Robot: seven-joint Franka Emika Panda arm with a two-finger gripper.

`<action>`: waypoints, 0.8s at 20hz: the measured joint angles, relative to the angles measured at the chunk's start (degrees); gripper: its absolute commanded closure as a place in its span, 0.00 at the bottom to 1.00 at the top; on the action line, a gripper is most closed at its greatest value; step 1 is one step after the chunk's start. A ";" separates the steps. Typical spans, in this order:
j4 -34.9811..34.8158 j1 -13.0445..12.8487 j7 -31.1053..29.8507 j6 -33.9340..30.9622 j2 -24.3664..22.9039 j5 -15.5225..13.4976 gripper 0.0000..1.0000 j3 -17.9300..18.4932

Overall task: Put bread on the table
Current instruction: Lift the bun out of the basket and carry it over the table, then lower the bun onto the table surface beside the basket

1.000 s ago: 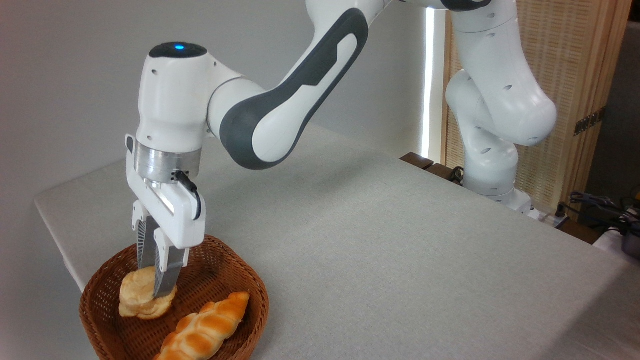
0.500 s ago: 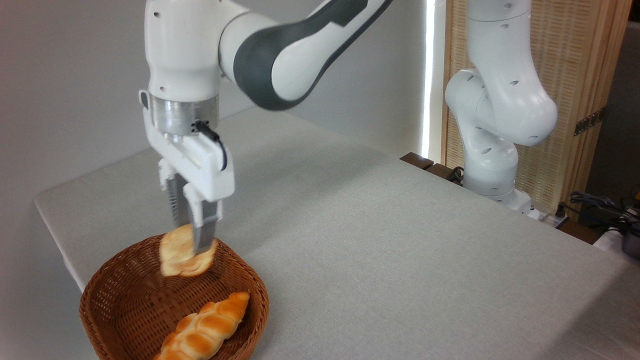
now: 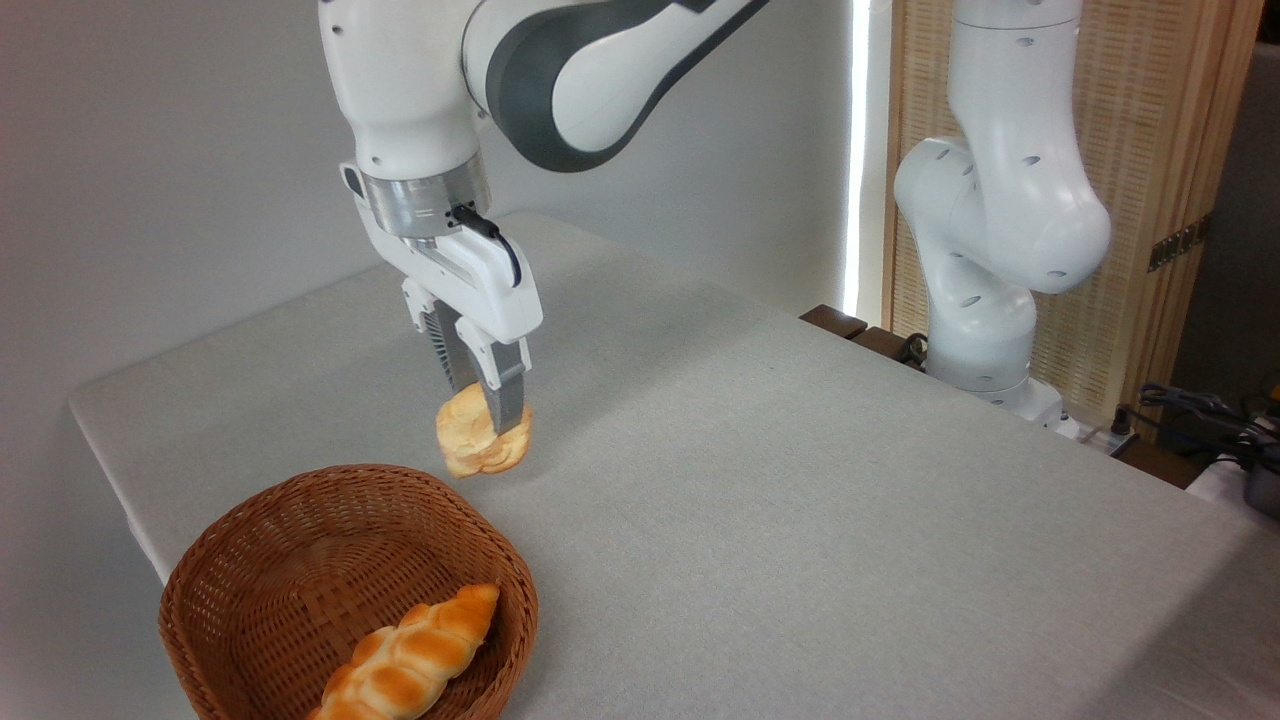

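Observation:
The bread (image 3: 472, 440), a small pale-yellow layered bun, hangs in the air tilted on its side. My gripper (image 3: 490, 415) is shut on it, the fingers pointing down and pinching it from both faces. It hangs above the grey-beige table (image 3: 780, 500), just past the far rim of the wicker basket (image 3: 250, 570), up and to the right of it.
A glossy braided loaf (image 3: 410, 655) lies in the basket at the table's front left corner. The arm's white base (image 3: 985, 330) stands at the table's far right edge, with cables (image 3: 1200, 410) beyond it. The table's left edge runs close to the basket.
The gripper has lifted the bread out of the basket and carried it up and to the right, past the basket's rim. The braided loaf has stayed in place.

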 measured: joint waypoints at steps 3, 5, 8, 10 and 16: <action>-2.25 -2.27 -1.19 0.01 0.00 0.00 0.00 -0.13; -2.78 -2.40 -1.20 0.02 0.01 0.00 0.00 -0.11; -2.91 -2.40 -1.20 0.02 0.05 0.00 0.00 -0.04; -2.91 -2.40 -1.20 0.05 0.06 0.00 0.00 -0.04; -2.90 -2.40 -1.20 0.19 0.07 0.00 0.00 0.00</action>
